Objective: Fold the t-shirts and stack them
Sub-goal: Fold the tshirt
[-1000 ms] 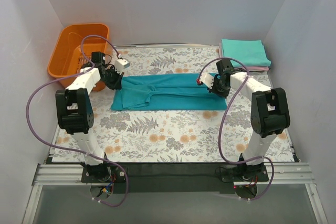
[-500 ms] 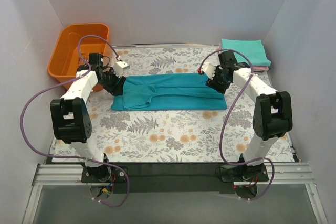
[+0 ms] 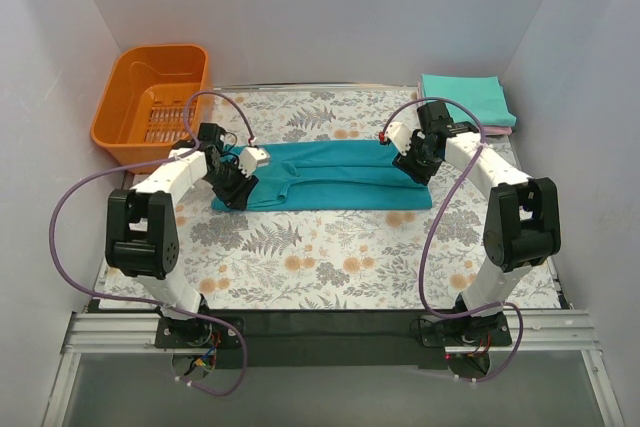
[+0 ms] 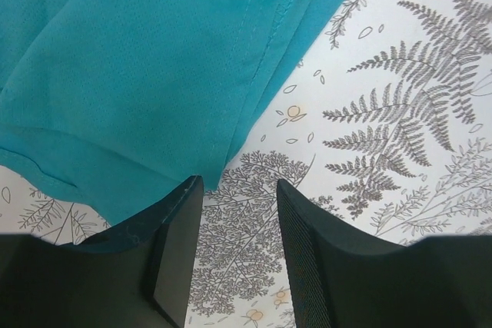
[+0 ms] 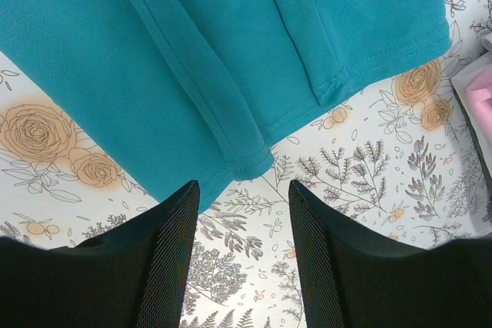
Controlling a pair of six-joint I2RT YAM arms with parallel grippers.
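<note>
As the left pincer and right pincer hang wide and empty over its ends, the teal shirt lies in a long strip on the tabletop; limp, light cloth, likely best pinched at hemmed corners.

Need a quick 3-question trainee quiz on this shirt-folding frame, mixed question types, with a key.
1. True or false: the left tool is shut on the blue shirt.
2. Where does the folded mint shirt lie?
A. in the basket
B. on the pink shirt at the table's far right corner
C. spread flat at the table's centre
3. Fill in: the right tool is open at the blue shirt's ____ end.

Key: 1 false, its fingers are open with only table between them; 2 B; 3 right.
</note>
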